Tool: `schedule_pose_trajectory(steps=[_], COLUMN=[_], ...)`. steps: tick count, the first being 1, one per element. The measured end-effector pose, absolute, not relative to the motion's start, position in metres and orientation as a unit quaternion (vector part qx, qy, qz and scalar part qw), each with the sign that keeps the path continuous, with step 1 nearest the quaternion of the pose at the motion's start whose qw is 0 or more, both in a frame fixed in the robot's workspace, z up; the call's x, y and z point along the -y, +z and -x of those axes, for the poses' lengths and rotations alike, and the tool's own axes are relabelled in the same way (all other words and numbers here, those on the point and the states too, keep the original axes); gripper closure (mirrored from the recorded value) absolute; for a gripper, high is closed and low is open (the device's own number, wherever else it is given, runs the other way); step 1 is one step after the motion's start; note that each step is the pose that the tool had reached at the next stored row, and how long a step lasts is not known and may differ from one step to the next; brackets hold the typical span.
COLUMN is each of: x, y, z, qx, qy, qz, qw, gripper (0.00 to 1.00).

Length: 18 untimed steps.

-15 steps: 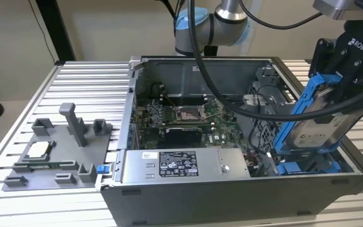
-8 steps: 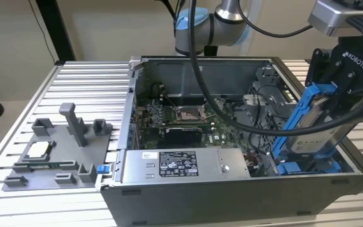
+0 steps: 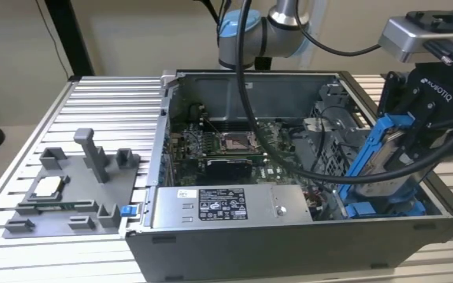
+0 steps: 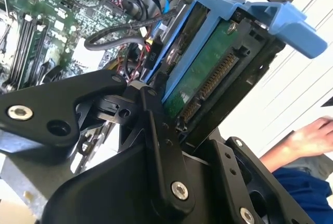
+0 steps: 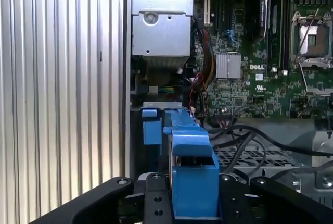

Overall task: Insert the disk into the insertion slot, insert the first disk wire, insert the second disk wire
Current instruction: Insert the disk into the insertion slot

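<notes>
The disk (image 3: 370, 162), clipped in its bright blue frame, hangs steeply tilted over the open computer case at the exterior view's right. My gripper (image 3: 406, 141) is shut on it from above. The disk's lower end reaches down to the blue-edged insertion slot (image 3: 384, 207) near the case's front corner; whether it touches, I cannot tell. In the second wrist view the disk's green circuit board (image 4: 208, 78) and connector show between my black fingers (image 4: 156, 130). The blue frame (image 5: 191, 164) sits between the fingers in the first wrist view. Loose black cables (image 5: 237, 140) lie beside the slot.
A grey labelled power supply box (image 3: 226, 206) lies along the case's front, with the motherboard (image 3: 226, 147) behind it. A grey fixture (image 3: 69, 188) with small parts rests on the slatted table (image 3: 116, 100). A person's hand (image 4: 312, 135) shows beyond the case.
</notes>
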<state>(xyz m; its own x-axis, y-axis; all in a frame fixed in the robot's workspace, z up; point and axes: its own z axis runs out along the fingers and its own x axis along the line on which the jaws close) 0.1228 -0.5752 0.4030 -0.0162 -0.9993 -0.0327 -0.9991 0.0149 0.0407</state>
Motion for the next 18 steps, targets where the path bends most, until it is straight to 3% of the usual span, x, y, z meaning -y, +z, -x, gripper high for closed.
schedule_pose_trajectory(steps=[18], x=[0.575], y=[0.37], z=[-0.123], qx=[0.712], qy=[-0.026], qz=[-0.701], qw=[0.003], gripper=[1.0])
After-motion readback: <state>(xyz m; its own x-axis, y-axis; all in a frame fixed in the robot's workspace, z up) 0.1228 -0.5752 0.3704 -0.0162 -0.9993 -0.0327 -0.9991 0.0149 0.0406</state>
